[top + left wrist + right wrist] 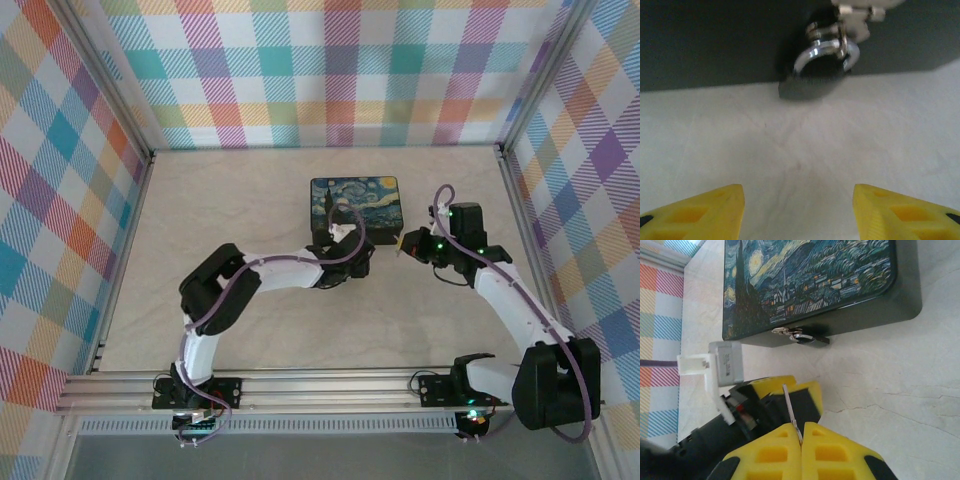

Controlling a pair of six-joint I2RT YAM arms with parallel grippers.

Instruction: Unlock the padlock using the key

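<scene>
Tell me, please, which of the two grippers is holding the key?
The right gripper: it is shut on the thin key, whereas the left gripper stands open and empty before the padlock.

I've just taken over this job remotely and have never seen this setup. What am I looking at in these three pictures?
The machine is two robot arms bolted at the near edge of a table, each ending in a two-finger gripper with yellow fingers. The overhead picture looks down from behind them; the other two come from cameras on the wrists. On the table sits a dark box with a Starry Night lid, and a padlock is hooked through its front latch. The left gripper is open and empty, facing the padlock. The right gripper is shut on a thin metal blade, apparently the key, short of the lock.
</scene>
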